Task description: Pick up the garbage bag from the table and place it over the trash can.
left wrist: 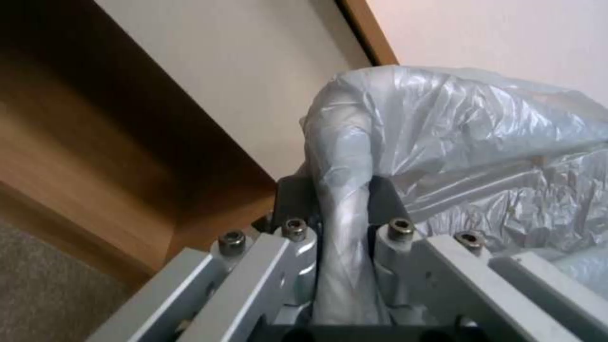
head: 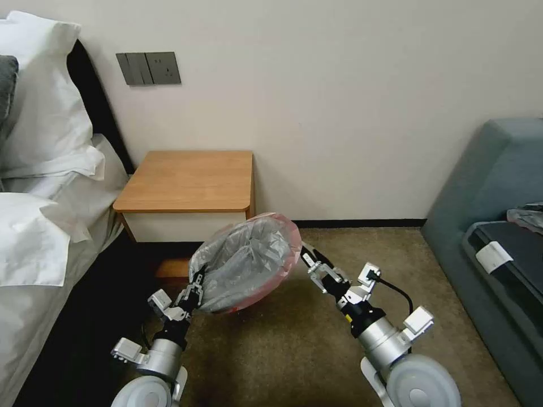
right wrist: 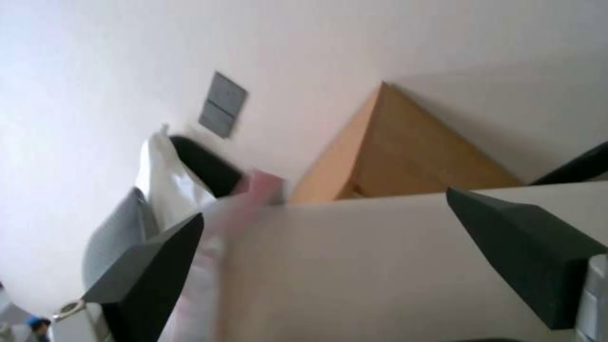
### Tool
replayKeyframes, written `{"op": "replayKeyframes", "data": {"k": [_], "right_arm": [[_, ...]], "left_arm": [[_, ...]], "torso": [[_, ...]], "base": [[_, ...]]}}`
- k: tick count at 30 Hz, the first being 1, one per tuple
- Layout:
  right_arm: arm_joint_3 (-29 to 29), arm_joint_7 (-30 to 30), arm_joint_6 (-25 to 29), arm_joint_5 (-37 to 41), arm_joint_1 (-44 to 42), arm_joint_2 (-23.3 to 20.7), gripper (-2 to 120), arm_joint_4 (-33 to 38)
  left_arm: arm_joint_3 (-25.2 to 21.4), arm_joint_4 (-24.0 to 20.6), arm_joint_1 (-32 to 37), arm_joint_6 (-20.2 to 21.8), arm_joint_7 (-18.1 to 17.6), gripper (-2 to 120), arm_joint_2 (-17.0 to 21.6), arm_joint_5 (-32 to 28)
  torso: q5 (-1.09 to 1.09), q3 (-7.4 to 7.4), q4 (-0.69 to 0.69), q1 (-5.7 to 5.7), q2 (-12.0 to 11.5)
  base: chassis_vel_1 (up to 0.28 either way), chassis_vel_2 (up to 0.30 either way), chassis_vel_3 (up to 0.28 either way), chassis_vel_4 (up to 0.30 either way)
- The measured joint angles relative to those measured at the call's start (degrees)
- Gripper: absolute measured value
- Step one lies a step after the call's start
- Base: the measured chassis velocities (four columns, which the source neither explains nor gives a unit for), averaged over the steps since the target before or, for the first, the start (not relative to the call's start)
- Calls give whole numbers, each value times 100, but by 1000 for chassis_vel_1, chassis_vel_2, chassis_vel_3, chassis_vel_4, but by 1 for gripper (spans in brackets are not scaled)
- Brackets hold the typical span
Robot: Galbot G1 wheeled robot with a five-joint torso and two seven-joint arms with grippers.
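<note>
The garbage bag (head: 246,263), grey and crinkled with a pink edge, is spread open low in front of the table (head: 186,181). It drapes over the trash can, whose rolled rim shows wrapped in plastic (left wrist: 342,152) in the left wrist view. My left gripper (head: 195,288) is shut on that bag-covered rim at the bag's near left side (left wrist: 339,190). My right gripper (head: 308,257) is at the bag's right edge, open, its dark fingers (right wrist: 152,256) spread either side of the beige trash can wall (right wrist: 380,266). The bag's pink edge (right wrist: 253,190) lies by one finger.
A bed with white pillows (head: 39,186) runs along the left. A blue-grey sofa (head: 498,226) stands at the right. Brown carpet (head: 283,350) lies around the arms. A grey switch panel (head: 148,68) is on the wall above the table.
</note>
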Motion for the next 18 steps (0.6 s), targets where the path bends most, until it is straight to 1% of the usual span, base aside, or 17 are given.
{"op": "replayKeyframes", "data": {"k": [2, 3, 6, 10, 12, 18], "right_arm": [[-34, -4, 75, 44, -79, 157, 100, 90], [-34, -4, 75, 44, -79, 157, 100, 90], [-124, -70, 155, 77, -209, 456, 100, 157], [-149, -98, 160, 76, -270, 559, 100, 175], [-185, -151, 163, 49, -373, 689, 100, 173], [-262, -302, 175, -58, -499, 804, 100, 75]], "left_arm": [[3, 11, -1, -7, -5, 5, -20, 4], [3, 11, -1, -7, -5, 5, -20, 4], [8, 14, -5, -12, -16, 5, -52, 15], [10, 14, -7, -14, -21, 5, -59, 22], [10, 14, -9, -16, -27, 5, -64, 27], [14, 2, -9, -19, -32, 5, -75, 39]], "torso": [[-1, 0, 0, 0, 0], [-1, 0, 0, 0, 0], [-1, 0, 0, 0, 0], [-1, 0, 0, 0, 0], [-1, 0, 0, 0, 0], [0, 0, 0, 0, 0]], "base": [[0, 0, 0, 0], [0, 0, 0, 0], [0, 0, 0, 0], [0, 0, 0, 0], [0, 0, 0, 0], [0, 0, 0, 0]]}}
